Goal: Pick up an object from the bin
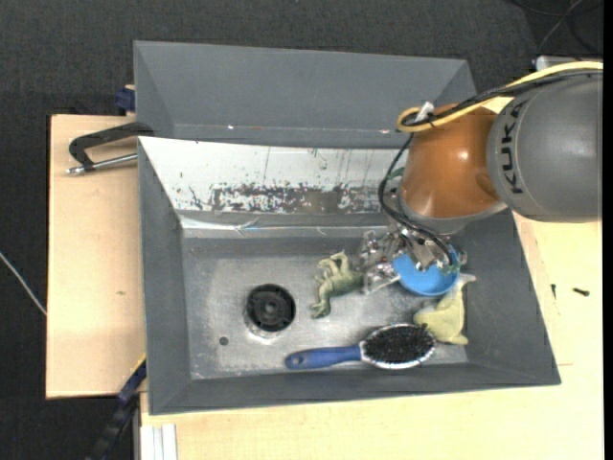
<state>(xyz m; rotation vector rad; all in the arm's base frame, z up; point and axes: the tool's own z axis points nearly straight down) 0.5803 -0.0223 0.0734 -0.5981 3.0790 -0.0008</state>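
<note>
Toward the right side of the bin (163,286), the gripper (388,257) sits low between a green toy animal (335,276) and a blue round thing (421,278), spread or pressed together I cannot tell; the toy looks light and bendy, best grabbed round its thin middle.

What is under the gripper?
A blue round thing lies partly beneath the gripper, with a green toy beside it on the left. The arm covers the blue thing's upper part, so its full shape cannot be told.
</note>
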